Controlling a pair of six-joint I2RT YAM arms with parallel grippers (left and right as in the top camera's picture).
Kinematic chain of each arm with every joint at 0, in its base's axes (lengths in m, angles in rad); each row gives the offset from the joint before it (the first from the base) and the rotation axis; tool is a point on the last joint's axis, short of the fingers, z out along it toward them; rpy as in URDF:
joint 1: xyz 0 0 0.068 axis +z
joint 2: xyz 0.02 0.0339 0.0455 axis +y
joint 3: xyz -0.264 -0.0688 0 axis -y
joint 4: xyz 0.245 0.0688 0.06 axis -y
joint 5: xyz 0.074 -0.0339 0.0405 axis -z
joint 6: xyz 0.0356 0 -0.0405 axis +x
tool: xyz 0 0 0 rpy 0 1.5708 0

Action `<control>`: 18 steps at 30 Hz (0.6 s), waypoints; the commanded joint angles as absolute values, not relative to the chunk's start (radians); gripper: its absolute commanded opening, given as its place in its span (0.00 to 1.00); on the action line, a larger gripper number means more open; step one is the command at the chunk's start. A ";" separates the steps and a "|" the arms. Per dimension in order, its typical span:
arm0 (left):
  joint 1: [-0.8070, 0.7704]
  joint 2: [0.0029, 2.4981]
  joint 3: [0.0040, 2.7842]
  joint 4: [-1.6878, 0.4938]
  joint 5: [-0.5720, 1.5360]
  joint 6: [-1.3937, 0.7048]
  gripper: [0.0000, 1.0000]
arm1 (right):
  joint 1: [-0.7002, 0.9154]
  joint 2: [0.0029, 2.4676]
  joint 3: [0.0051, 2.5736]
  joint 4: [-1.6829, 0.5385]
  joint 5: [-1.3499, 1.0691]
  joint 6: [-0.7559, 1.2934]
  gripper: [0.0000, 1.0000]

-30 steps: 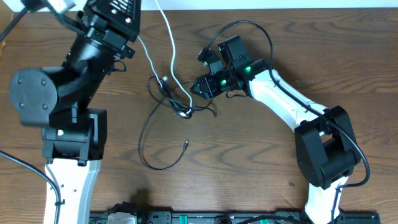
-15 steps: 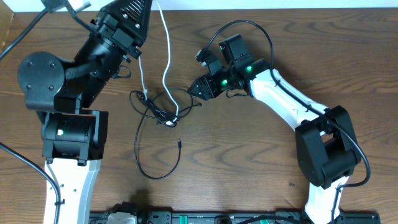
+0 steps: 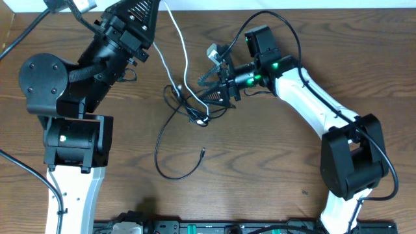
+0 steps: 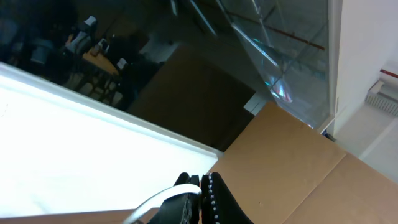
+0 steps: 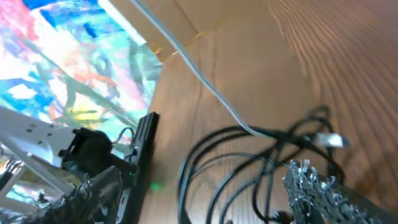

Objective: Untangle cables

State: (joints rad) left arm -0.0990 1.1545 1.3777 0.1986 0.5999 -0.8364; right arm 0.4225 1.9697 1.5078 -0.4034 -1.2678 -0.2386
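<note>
Cables (image 3: pixel 195 109) bunched just left of right gripper (image 3: pixel 214 91), its hold unclear; white cable (image 3: pixel 186 65) runs up from there into left gripper (image 4: pixel 202 183), clamped shut on it. Pull apart slowly so bunch loosens, not cinches.

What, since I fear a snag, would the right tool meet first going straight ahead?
Likely the knot of thin black cables just ahead of the right tool, where the thin white cable joins.

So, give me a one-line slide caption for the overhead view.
Left gripper holds the white cable; right gripper hovers near the tangled black cables on the table.
</note>
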 commanded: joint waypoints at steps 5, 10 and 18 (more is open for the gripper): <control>-0.096 1.145 1.401 0.165 0.595 -0.791 0.07 | 0.340 1.946 1.511 -0.477 -1.233 -0.256 0.80; -0.096 1.145 1.401 0.165 0.595 -0.785 0.08 | 0.321 1.946 1.511 -0.589 -1.324 -0.397 0.85; -0.096 1.145 1.401 0.162 0.595 -0.785 0.07 | 0.448 1.946 1.511 -0.692 -1.311 -0.556 0.91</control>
State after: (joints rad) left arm -0.0990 1.1553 1.3777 0.1558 0.5995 -0.8070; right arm 0.3878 1.9690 1.5078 -0.7010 -1.2793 -0.4690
